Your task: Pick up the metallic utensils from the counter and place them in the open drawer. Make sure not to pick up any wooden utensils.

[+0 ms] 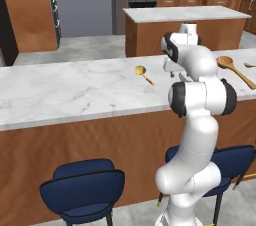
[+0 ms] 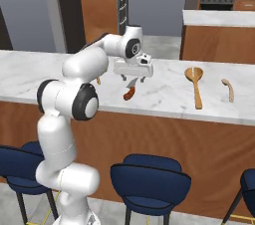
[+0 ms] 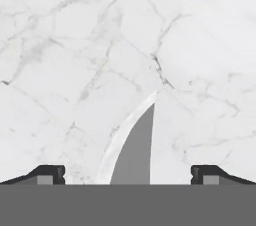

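Seemingly knife (image 3: 134, 147) tip away from jaws

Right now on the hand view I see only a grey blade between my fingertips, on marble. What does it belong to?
Observer: A knife with a reddish-brown handle. The handle sticks out from under the open gripper toward the counter's near edge.
Operator: Anything wooden close by?
Observer: A wooden spoon lies further right on the counter, well apart from the knife.
Operator: And the gold spoon?
Observer: The gold spoon lies on the counter to the gripper's left, also apart.
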### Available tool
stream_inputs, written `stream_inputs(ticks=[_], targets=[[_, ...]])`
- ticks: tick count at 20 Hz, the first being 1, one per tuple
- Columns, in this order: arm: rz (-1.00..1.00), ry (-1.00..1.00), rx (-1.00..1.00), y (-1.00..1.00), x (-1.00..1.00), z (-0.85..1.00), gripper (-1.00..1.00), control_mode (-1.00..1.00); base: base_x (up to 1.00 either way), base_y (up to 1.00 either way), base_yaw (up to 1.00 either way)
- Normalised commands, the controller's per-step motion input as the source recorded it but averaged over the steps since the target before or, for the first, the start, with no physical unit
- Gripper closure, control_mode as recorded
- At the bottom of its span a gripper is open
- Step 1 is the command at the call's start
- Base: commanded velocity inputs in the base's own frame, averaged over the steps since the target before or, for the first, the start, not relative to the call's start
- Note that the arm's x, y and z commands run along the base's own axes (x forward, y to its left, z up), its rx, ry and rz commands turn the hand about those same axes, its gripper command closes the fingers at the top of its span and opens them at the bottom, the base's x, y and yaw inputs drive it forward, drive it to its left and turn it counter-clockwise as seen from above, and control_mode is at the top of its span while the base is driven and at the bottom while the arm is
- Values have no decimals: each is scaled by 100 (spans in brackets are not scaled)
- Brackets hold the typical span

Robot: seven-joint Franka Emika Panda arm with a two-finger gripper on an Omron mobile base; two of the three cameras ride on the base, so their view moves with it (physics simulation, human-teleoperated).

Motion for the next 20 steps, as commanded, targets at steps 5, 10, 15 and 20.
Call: stream_inputs(ticks=[5,10,15,20], targets=[[0,-6,0,-22,-62,0,-100,-100,0,0,0],[0,-16,3,-37,-88,0,-100,-100,0,0,0],[0,-4,0,-4,-38,0,-100,-100,0,0,0],[0,0,-1,52,-3,0,-100,-100,0,0,0]])
